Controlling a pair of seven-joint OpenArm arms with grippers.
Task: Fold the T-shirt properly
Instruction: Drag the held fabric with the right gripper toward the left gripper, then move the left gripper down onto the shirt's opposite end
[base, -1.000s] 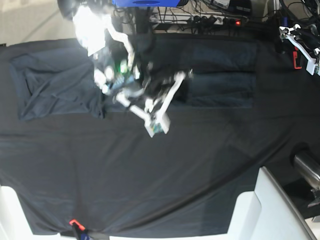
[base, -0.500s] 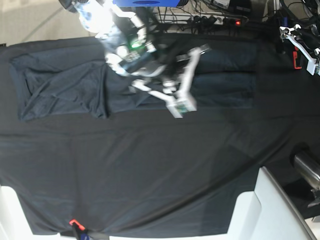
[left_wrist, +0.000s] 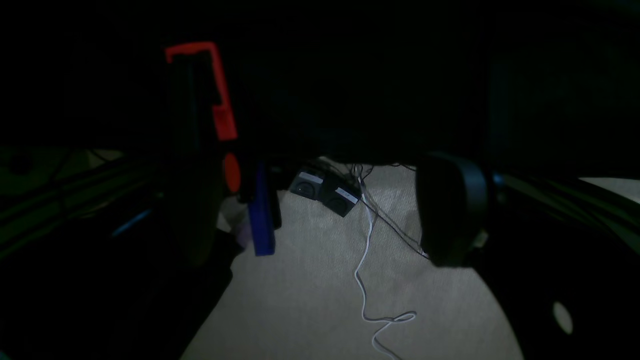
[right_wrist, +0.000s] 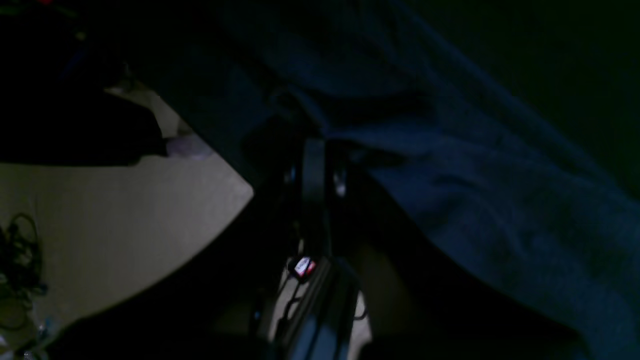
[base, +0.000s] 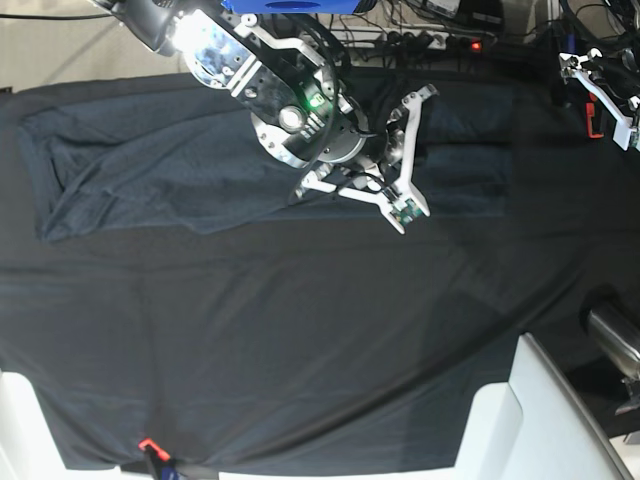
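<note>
Base view: you look straight down from overhead on the whole table cloth (base: 300, 360), far enough to take in both arms.

Right wrist view: you sit close over the T-shirt (right_wrist: 475, 200), facing past the table edge to the floor (right_wrist: 100, 225); very dark.

Left wrist view: you look from the table's far corner out to the same pale floor (left_wrist: 310, 290) with its white cable (left_wrist: 365, 270); mostly black.

Shared: base and right wrist both show the T-shirt (base: 150, 170).

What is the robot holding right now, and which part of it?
The right gripper is shut on the T-shirt, pinching a lifted fold of its cloth. The left gripper holds nothing.
</note>
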